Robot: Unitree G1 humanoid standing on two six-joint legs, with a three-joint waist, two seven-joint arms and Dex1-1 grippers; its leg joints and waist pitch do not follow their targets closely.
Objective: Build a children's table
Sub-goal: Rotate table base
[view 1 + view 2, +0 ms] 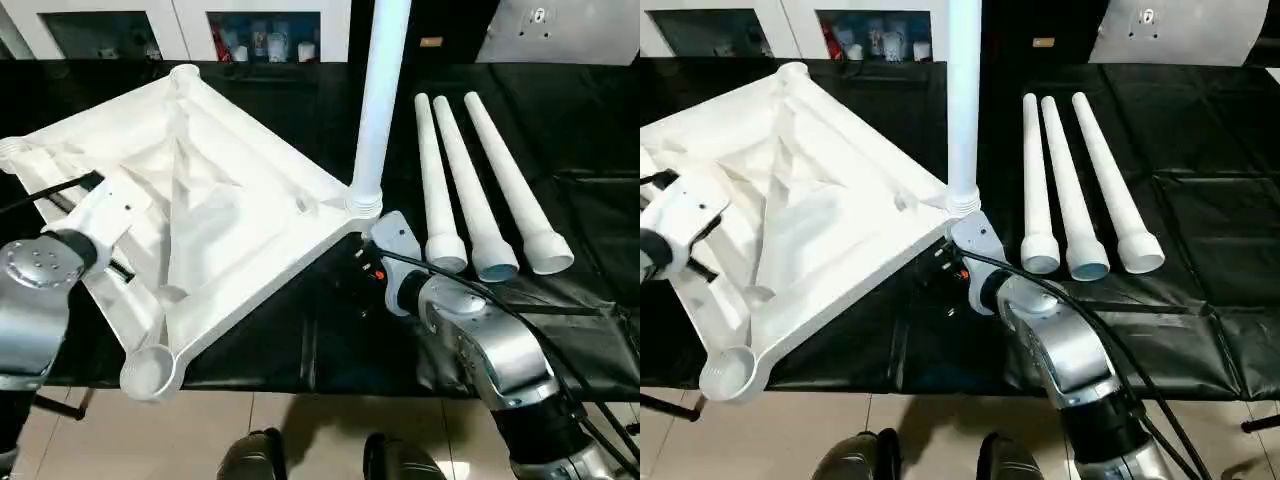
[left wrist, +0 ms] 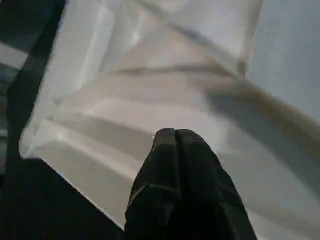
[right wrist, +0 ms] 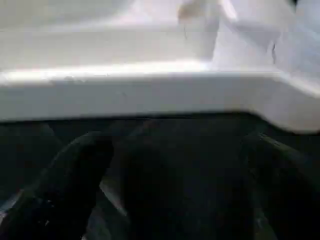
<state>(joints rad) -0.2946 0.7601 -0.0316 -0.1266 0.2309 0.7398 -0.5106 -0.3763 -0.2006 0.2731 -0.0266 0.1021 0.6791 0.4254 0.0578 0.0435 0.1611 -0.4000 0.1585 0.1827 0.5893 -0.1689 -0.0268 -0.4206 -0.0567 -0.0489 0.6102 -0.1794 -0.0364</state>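
Table top (image 1: pixel 220 200) upside down, upright leg (image 1: pixel 380 100) cropped above, left gripper (image 2: pixel 176 136) closed empty, right gripper (image 3: pixel 175 165) spread wide.

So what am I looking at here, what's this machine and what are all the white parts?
A humanoid robot is building a children's table. Two pictures come from cameras on its head, looking down over its silver arms; the other two from cameras on its wrists. On the black-covered surface the white tabletop lies upside down, one leg standing upright in a corner socket. Three more legs lie beside it. The left pincer is shut over the tabletop; the right pincer is open by the tabletop's edge. Neither holds anything.
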